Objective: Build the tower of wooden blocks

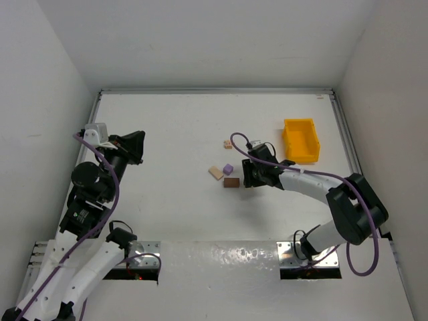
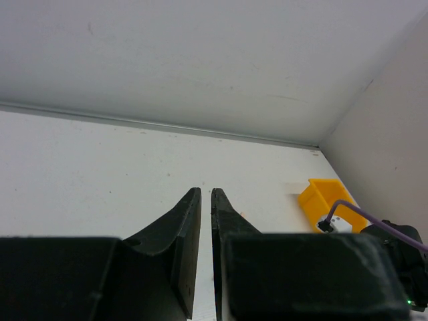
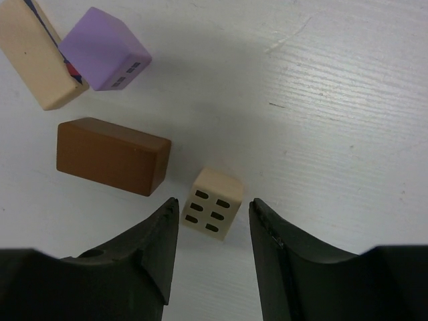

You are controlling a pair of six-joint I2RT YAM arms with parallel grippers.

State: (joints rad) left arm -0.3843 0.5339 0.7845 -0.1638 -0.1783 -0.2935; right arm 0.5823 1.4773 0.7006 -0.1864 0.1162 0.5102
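Pick-up step: the right gripper [image 3: 212,203] is spread around a tan cube [image 3: 214,212] on the table [image 3: 348,100], not yet pinching it. The brown block [image 3: 110,155] lies just beside, the purple cube [image 3: 103,48] near. Next it should close squarely, then lift. The left gripper [image 2: 206,194] is nearly pressed together and empty.

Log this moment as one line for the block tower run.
stage: picking | right claw: open around cream block | left claw: nearly shut, empty | brown block, purple block: loose, unstacked
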